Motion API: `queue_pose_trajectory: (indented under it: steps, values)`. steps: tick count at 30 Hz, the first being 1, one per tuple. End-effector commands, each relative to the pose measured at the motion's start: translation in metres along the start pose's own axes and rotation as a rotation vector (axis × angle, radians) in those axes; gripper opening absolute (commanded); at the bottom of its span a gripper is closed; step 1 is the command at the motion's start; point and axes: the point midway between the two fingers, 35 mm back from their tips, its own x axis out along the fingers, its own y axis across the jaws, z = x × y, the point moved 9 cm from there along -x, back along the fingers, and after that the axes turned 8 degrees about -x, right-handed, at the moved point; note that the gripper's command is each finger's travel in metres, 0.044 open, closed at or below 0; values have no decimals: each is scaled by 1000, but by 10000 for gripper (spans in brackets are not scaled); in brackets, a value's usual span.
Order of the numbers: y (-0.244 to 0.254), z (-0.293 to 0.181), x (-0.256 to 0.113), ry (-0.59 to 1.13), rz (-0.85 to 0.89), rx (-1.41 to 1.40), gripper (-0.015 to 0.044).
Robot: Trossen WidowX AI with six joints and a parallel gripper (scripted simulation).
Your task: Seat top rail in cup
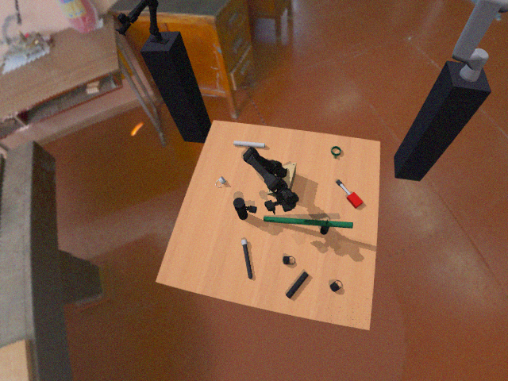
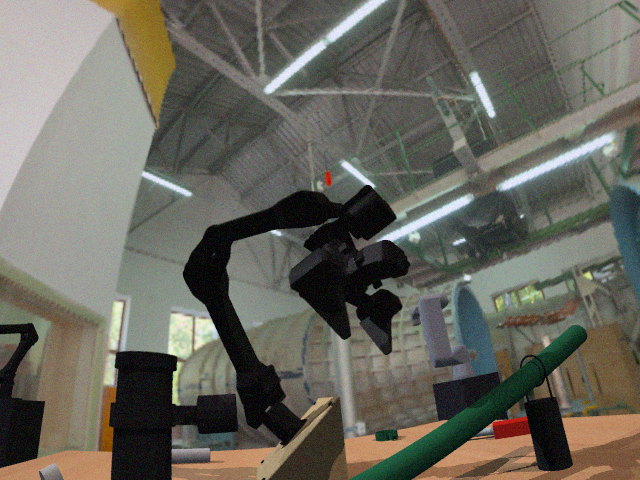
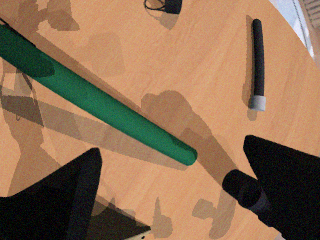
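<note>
The green rail passes through the wire loop of the black loop cap. It slopes down towards the big black post; its lower end is low at the table, short of the black rail-end cup. The cup hangs on the brace band, a little below the post cap. My gripper is open and empty, above the rail's lower end. In the exterior view that end is out of frame.
The arm's wedge base stands behind the rail. A dark rod with a white end, a dark bar and two small loop caps lie in front. A red-handled tool lies right.
</note>
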Motion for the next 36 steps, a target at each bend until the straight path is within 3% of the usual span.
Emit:
queue_pose_trajectory:
  steps: [1, 6, 21, 27, 36]
  values:
    - [-4, 18, 43, 124, 169, -551, 440]
    - [-6, 26, 73, 156, 318, -901, 440]
    - [-6, 26, 73, 156, 318, -901, 440]
    - [1, 17, 104, 156, 318, -901, 440]
    - [5, 12, 120, 157, 317, -901, 440]
